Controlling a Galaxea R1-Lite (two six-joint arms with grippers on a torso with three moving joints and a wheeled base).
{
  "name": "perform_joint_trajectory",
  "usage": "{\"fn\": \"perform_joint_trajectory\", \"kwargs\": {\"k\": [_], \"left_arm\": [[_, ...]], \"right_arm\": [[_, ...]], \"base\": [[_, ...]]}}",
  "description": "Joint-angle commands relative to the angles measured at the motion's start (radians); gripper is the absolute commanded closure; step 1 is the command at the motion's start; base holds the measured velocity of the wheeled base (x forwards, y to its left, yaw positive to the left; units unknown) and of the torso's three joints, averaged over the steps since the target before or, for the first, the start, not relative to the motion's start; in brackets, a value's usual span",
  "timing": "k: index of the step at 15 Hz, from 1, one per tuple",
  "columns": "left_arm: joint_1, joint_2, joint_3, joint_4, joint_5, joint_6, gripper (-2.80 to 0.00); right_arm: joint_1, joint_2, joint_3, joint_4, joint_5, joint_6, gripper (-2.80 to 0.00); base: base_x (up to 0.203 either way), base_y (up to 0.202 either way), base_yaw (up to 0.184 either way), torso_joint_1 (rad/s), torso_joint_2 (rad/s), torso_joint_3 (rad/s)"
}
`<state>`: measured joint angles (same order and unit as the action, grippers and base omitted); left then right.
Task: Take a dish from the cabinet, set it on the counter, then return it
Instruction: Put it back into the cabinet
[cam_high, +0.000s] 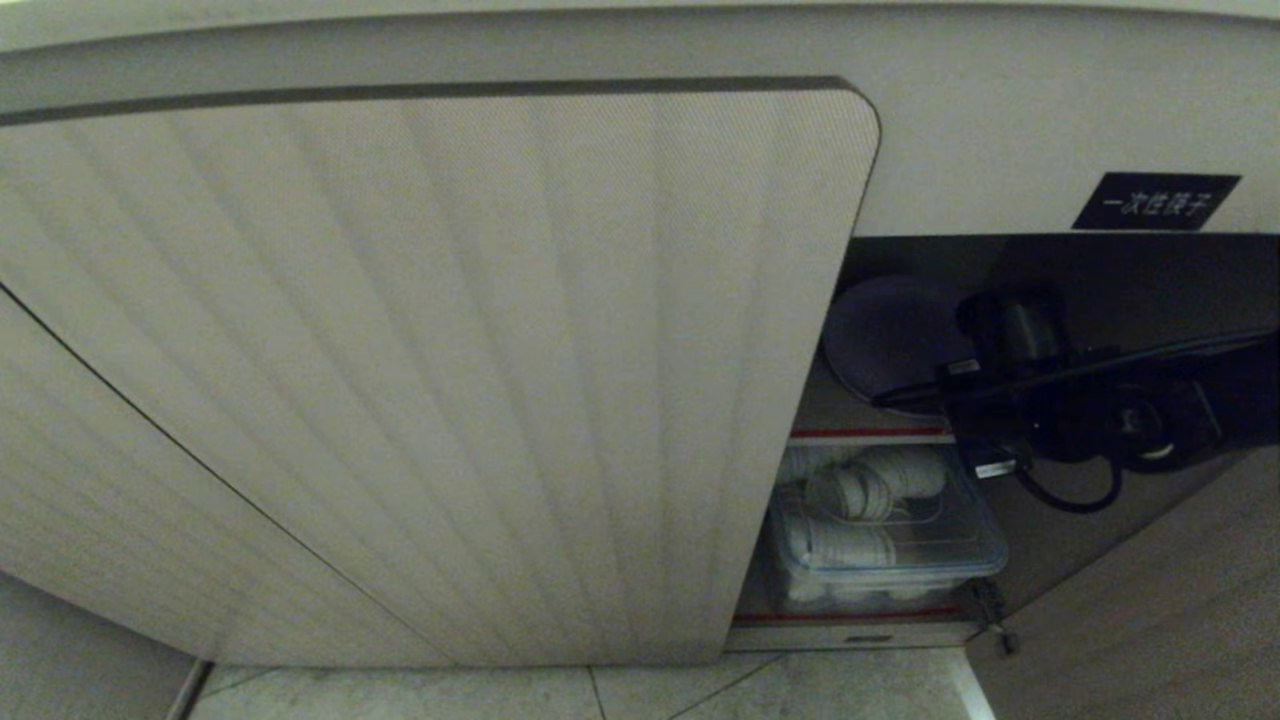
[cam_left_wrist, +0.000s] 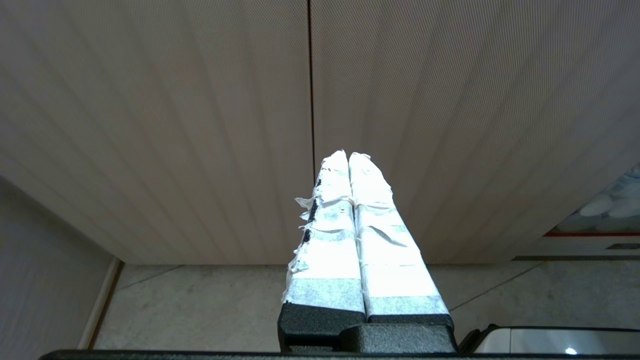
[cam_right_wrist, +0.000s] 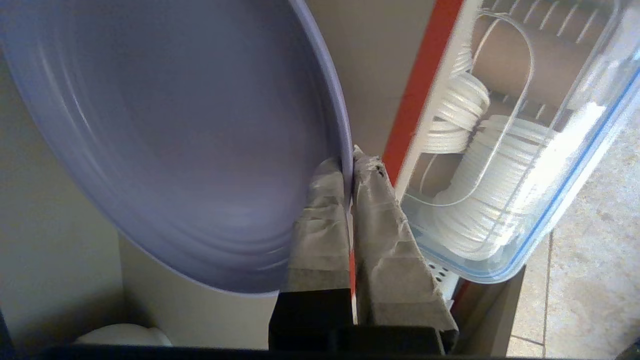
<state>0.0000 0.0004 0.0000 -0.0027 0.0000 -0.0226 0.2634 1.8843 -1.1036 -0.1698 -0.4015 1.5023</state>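
In the head view the right gripper (cam_high: 925, 398) reaches into the cabinet (cam_high: 1000, 300), jaws pinching the lavender plate (cam_high: 885, 335) above the upper shelf; its thin rim grip could slip, or the plate could knock the ribbed door (cam_high: 450, 380). In the left wrist view the left gripper (cam_left_wrist: 348, 156) idles, jaws pressed together, above tiled floor (cam_left_wrist: 200, 305). The right wrist view shows the rim clamped near a clear container (cam_right_wrist: 525, 175).

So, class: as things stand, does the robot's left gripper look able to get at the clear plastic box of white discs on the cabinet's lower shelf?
Probably not. The left gripper, shut, faces the ribbed beige door, which covers most of the cabinet; the clear plastic box sits beyond the door's edge, beneath the right gripper clamping the lavender plate.
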Motion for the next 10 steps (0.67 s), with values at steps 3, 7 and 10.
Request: {"fn": "perform_joint_trajectory", "kwargs": {"k": [3, 7, 10], "left_arm": [[0.000, 0.000, 0.000, 0.000, 0.000, 0.000, 0.00], [0.000, 0.000, 0.000, 0.000, 0.000, 0.000, 0.00], [0.000, 0.000, 0.000, 0.000, 0.000, 0.000, 0.00]], "right_arm": [[-0.004, 0.006, -0.016, 0.004, 0.001, 0.009, 0.00], [-0.003, 0.009, -0.016, 0.006, 0.007, 0.009, 0.00], [-0.003, 0.009, -0.016, 0.006, 0.004, 0.009, -2.80]], "base": [[0.000, 0.000, 0.000, 0.000, 0.00, 0.000], [0.000, 0.000, 0.000, 0.000, 0.00, 0.000], [0.000, 0.000, 0.000, 0.000, 0.00, 0.000]]}}
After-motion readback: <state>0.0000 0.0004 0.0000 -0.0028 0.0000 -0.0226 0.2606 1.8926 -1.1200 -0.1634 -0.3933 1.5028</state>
